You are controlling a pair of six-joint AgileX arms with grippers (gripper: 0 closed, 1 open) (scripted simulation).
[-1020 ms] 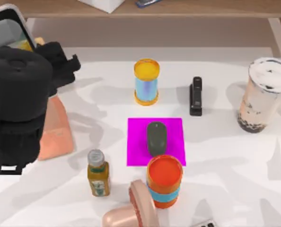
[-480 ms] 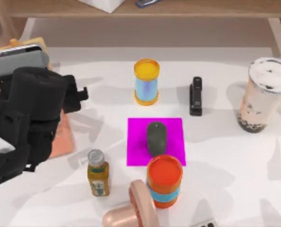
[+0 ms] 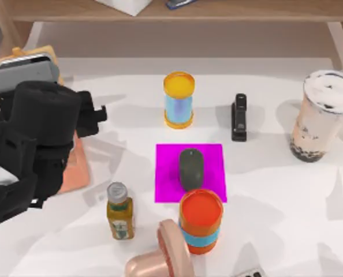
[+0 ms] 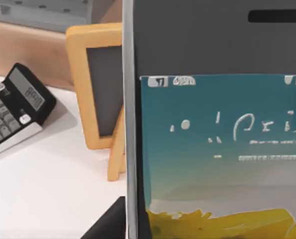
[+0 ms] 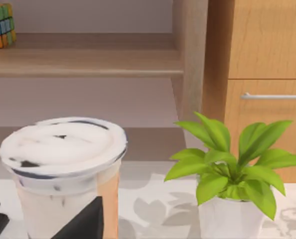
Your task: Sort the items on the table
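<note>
My left arm sits over the counter's (image 3: 287,196) left side, and its claw (image 3: 27,78) grips the smartphone (image 3: 22,74) at the far left edge, above a small orange-framed board (image 4: 95,89). The left wrist view has the phone's lit screen (image 4: 218,149) right against the lens, with a calculator (image 4: 13,107) on the counter beyond. The mouse (image 3: 190,168) lies on the magenta mat (image 3: 166,173) at mid-counter. The milk tea cup (image 3: 321,115) stands upright near the right edge; the right wrist view looks at it (image 5: 63,169) close up, beside a potted plant (image 5: 227,174). My right claw's spread I cannot tell.
</note>
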